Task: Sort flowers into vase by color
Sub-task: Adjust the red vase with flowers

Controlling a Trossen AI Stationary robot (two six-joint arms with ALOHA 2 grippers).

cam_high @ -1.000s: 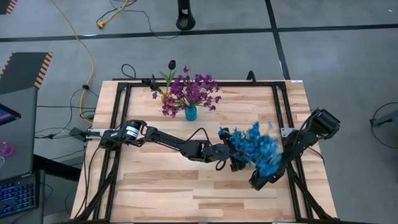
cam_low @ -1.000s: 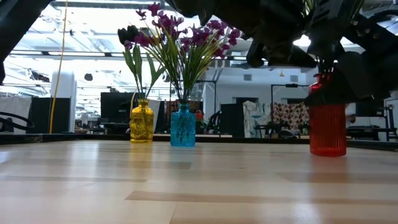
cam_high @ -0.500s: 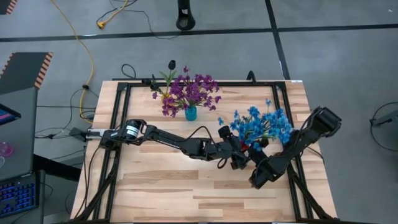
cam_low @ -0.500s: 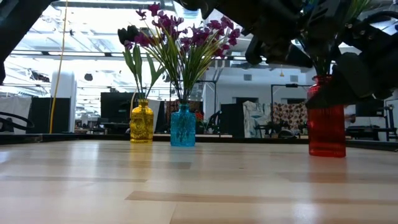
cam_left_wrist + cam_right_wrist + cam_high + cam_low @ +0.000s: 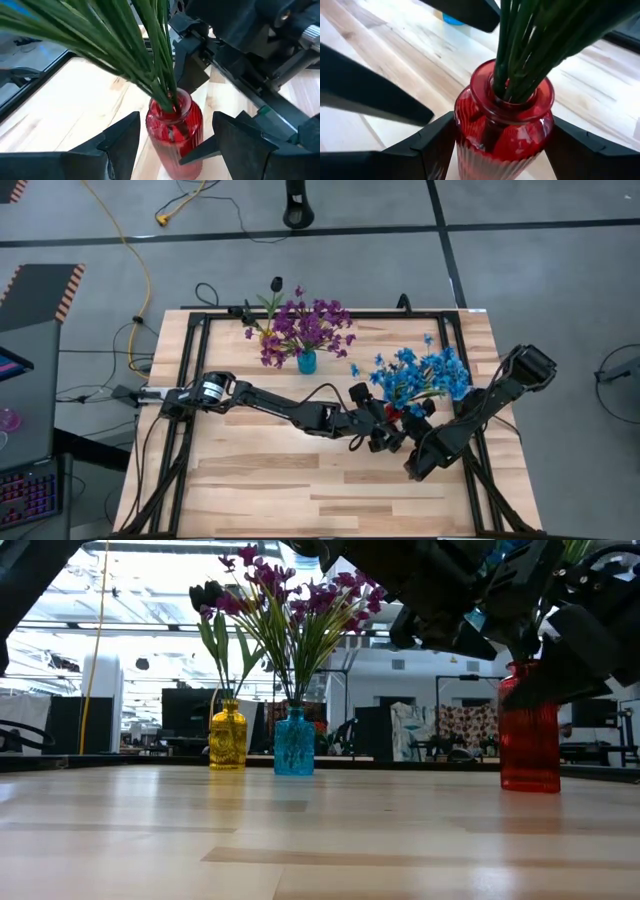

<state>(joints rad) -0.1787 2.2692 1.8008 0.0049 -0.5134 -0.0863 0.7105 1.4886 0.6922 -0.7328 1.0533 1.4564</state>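
A red ribbed glass vase [image 5: 528, 740] stands with its base on the table at the right and holds a bunch of blue flowers [image 5: 420, 375] on green stems [image 5: 150, 65]. My right gripper [image 5: 502, 131] comes in from the near right and is closed on the vase's body. My left gripper [image 5: 175, 125] reaches in from the left. It is open, with one finger on each side of the vase [image 5: 175, 132] and a narrow gap showing at each. From above, the blossoms and both grippers hide most of the vase. My right gripper pinches the vase's ribbed body just below the shoulder [image 5: 462, 137] between its two fingers [image 5: 437, 145], one on each opposite side. The fingers slant down from the table's near right. The vase stands upright with its base on the table.
At the far left a teal vase [image 5: 307, 362] holds purple flowers [image 5: 305, 328]. Beside it a yellow vase [image 5: 228, 735] holds a dark blossom [image 5: 277, 283]. The table's near half shows bare wood [image 5: 280, 480]. A black frame [image 5: 190, 380] runs along the table's edges.
The blue flowers leaned toward the near edge over my right gripper and have swung over to lean toward the far edge. The red vase has stayed upright on the table. My right gripper has tipped.
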